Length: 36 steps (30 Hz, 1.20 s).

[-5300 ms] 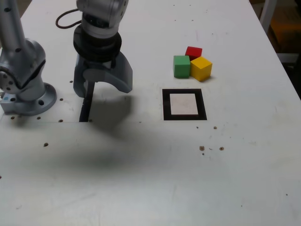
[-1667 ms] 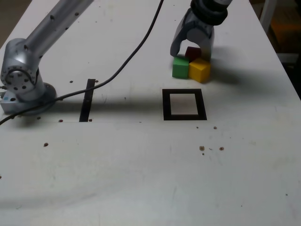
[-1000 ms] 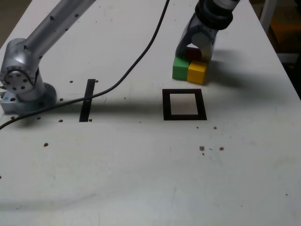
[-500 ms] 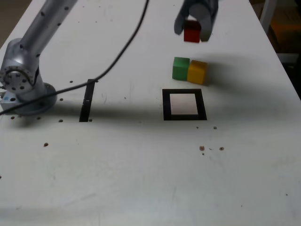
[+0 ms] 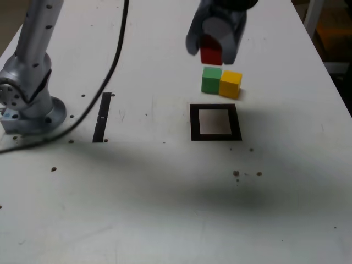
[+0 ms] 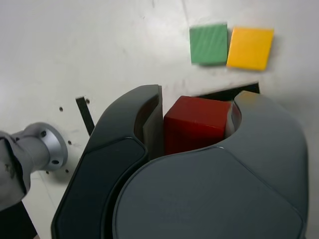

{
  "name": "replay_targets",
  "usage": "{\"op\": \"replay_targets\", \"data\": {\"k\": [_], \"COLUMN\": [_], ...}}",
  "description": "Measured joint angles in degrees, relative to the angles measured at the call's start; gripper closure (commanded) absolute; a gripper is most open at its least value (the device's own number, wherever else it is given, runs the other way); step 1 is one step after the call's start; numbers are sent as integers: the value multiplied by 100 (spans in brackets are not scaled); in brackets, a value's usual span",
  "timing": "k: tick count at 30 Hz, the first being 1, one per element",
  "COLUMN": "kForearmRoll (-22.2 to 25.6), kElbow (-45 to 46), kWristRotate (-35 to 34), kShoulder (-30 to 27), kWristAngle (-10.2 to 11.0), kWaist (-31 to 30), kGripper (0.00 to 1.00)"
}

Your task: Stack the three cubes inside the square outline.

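Observation:
My gripper (image 5: 212, 54) hangs in the air, shut on the red cube (image 5: 211, 54), which also fills the space between the jaws in the wrist view (image 6: 196, 123). The green cube (image 5: 211, 80) and the yellow cube (image 5: 230, 84) rest side by side on the table, touching, below the held cube; the wrist view shows them too, green (image 6: 209, 43) and yellow (image 6: 250, 47). The square outline (image 5: 215, 122), a black frame with a white centre, lies just in front of that pair. In the wrist view only a sliver of it (image 6: 224, 92) shows past the gripper.
The arm's base (image 5: 30, 102) stands at the exterior view's left, with a black cable (image 5: 118, 44) trailing over the table. A thin black strip (image 5: 102, 116) lies beside the base. Small dark specks dot the white tabletop (image 5: 165, 198).
My gripper, still holding the red cube, has moved toward the camera and slightly to the exterior view's left, closer over the green cube. The green and yellow cubes stayed put.

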Motion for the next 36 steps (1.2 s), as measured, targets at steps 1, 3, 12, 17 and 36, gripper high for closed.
{"op": "replay_targets", "data": {"k": [1, 3, 12, 17, 36], "kForearmRoll": [-38, -146, -1029, -1092, -1084], "kElbow": [88, 239, 952, 939, 727], "kWristRotate": [-148, -397, -1297, -1502, -749], "kShoulder": [-10, -8, 175, 275, 920], "kWristAngle": [-31, -202, -854, -940, -1273], "kWaist": [-167, -469, -642, -599, 3], "kGripper": [79, 79, 79, 79, 79]}}
